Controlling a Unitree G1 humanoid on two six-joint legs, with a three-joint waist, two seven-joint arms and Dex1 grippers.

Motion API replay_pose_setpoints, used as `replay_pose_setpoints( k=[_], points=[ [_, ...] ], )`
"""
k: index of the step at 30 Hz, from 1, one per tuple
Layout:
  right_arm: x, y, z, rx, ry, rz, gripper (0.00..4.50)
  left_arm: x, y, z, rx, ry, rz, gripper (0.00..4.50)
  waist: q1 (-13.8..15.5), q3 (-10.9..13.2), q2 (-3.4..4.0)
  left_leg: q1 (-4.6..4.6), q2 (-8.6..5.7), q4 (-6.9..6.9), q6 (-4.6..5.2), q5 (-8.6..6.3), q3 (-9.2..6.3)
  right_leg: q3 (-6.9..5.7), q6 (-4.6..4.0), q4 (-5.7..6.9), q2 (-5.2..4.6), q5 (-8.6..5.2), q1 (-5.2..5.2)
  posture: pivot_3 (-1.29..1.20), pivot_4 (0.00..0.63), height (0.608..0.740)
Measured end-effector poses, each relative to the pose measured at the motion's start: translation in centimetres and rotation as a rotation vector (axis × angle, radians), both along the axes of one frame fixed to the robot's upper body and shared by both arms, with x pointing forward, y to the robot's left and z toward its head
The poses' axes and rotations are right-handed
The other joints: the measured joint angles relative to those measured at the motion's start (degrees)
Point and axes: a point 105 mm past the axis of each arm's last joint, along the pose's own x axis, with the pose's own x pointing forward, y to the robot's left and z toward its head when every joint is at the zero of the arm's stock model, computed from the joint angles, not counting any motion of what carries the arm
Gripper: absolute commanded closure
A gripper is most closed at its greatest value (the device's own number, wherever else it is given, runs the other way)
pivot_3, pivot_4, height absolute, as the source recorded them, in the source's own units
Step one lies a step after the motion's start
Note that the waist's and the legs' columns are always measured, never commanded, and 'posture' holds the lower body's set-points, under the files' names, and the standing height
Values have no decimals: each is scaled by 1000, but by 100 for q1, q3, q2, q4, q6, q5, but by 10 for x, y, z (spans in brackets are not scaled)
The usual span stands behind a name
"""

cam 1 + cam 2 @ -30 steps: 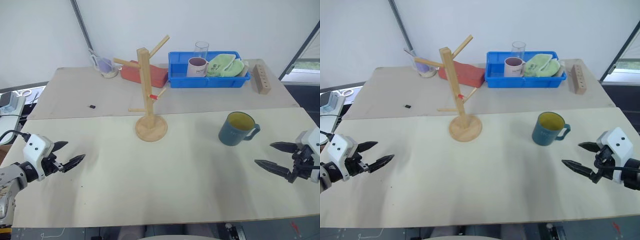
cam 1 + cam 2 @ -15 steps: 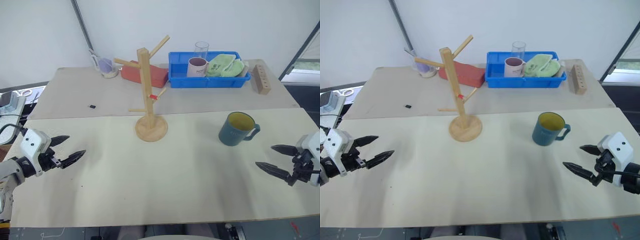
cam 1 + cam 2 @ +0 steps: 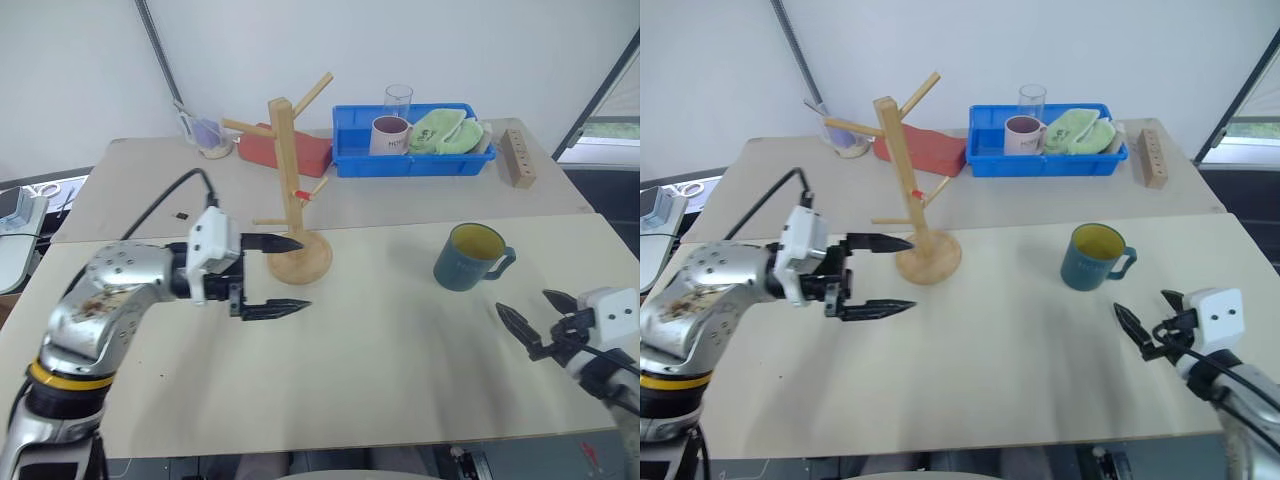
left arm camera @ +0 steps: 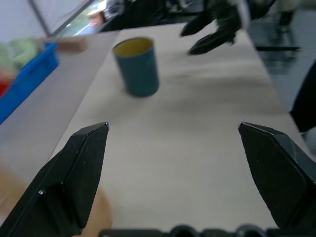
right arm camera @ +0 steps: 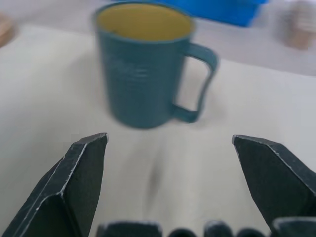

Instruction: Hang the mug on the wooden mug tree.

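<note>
1. The mug (image 3: 470, 257) stands upright on the bench (image 3: 380, 350), handle toward my right.
2. I judge it rigid, glazed, breakable; take the body, leaving the handle free.
3. Right pincer (image 3: 537, 322) spread, empty; left pincer (image 3: 282, 276) spread beside the wooden mug tree (image 3: 290, 190).
4. Open bench between; edge near right pincer.

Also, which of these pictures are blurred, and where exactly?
Left wrist view: the mug and all behind it are soft, while the black fingers are sharper. Right wrist view: the mug and the blue tray are slightly blurred. Both eye views are sharp except for the blurred left arm and pincer, evenly lit, with faint shadows.
</note>
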Motion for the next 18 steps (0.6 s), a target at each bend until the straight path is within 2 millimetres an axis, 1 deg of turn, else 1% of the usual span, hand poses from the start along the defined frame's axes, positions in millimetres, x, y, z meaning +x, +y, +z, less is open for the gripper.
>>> replay_pose_setpoints(
  k=[2,3,5,7,9,10,12,15,18],
  points=[
    [6,4,-5,14,-17,-52,26,-4,-15,-4,-5,17,-68,0,-26,-4,8,-5,0,1,5,3,-1,7,1,0,3,1,1,0,150,740],
    [9,2,-6,22,-25,-85,26,-5,-22,-6,-14,26,-100,0,-27,-5,9,-5,-1,4,25,16,-1,10,2,0,7,1,6,0,150,740],
    [17,-5,-9,38,-48,-148,26,-6,-36,-7,-30,35,-156,0,-26,-5,9,-10,0,9,31,19,-5,21,2,-1,19,2,8,0,150,740],
    [24,-7,-13,48,-56,-175,26,-7,-48,-8,-34,24,-199,0,-26,-7,13,-15,0,11,43,26,-8,30,2,0,29,2,9,0,150,740],
    [25,-8,-17,44,-53,-183,26,-8,-52,-10,-29,23,-220,0,-30,-10,18,-15,2,10,54,31,-10,57,2,9,48,2,9,0,150,740],
    [25,-10,-19,45,-51,-193,26,-7,-53,-11,-27,23,-224,0,-30,-11,18,-15,4,10,60,30,-16,88,2,12,73,2,11,0,150,740],
    [28,-12,-20,50,-59,-208,26,-5,-61,-11,-39,24,-235,0,-32,-11,19,-15,2,9,67,28,-15,121,2,17,91,2,11,0,150,740],
    [34,-10,-19,48,-78,-203,26,-4,-71,-13,-48,24,-254,0,-54,-11,19,-15,-1,10,69,29,-12,151,2,16,103,2,13,0,150,740],
    [42,-11,-20,54,-89,-209,26,-2,-75,-12,-55,16,-257,0,-78,-11,19,-16,-4,13,72,30,-11,162,4,16,104,3,18,0,150,740]
  ],
)
